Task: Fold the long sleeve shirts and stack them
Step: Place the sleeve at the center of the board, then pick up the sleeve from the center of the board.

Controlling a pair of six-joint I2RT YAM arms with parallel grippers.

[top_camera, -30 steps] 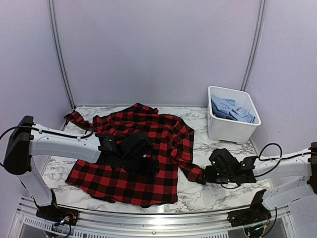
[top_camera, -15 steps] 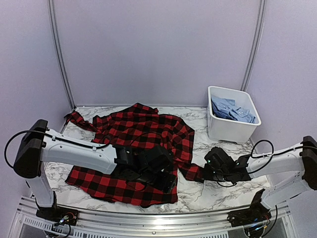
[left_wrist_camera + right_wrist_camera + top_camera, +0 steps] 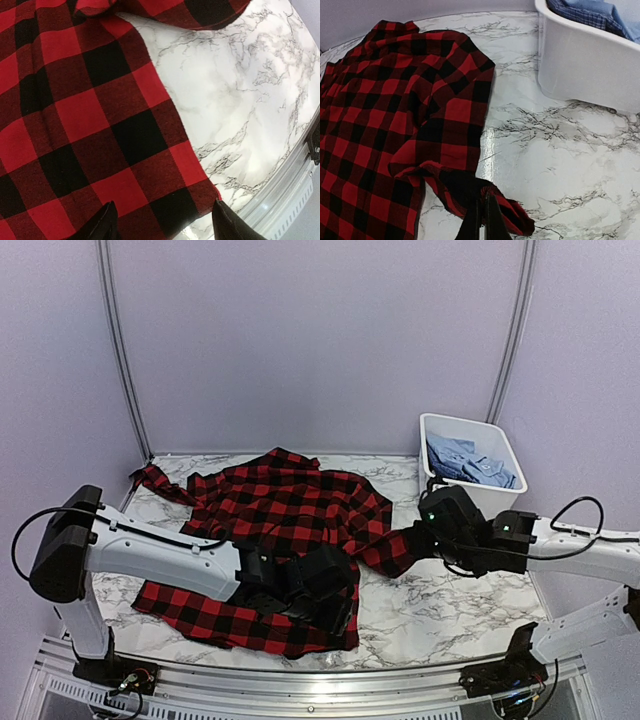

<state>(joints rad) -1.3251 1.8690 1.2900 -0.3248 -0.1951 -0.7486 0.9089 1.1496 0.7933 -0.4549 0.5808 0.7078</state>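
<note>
currently the flannel shirt (image 3: 270,520) lies spread and somewhat rumpled over the left and centre of the marble table (image 3: 450,605), hem toward the near edge. one sleeve (image 3: 392,548) runs out from the body toward the right; the other trails to the far left corner. the right gripper (image 3: 483,215) is clamped on the bunched cuff of the right-going sleeve, jaws fully together on the cloth. the left gripper (image 3: 164,215) sits low over the near right corner of the hem. its jaws stand apart, one finger (image 3: 106,224) over the check cloth, the other at the hem's edge beside bare marble, with nothing pinched between them. contact with the cloth cannot be told. a white tub (image 3: 465,502) stands at the far right of the table, apart from the flannel shirt, holding blue shirts (image 3: 470,468) in a crumpled heap. a metal rail (image 3: 295,170) runs along the table's near edge.
</note>
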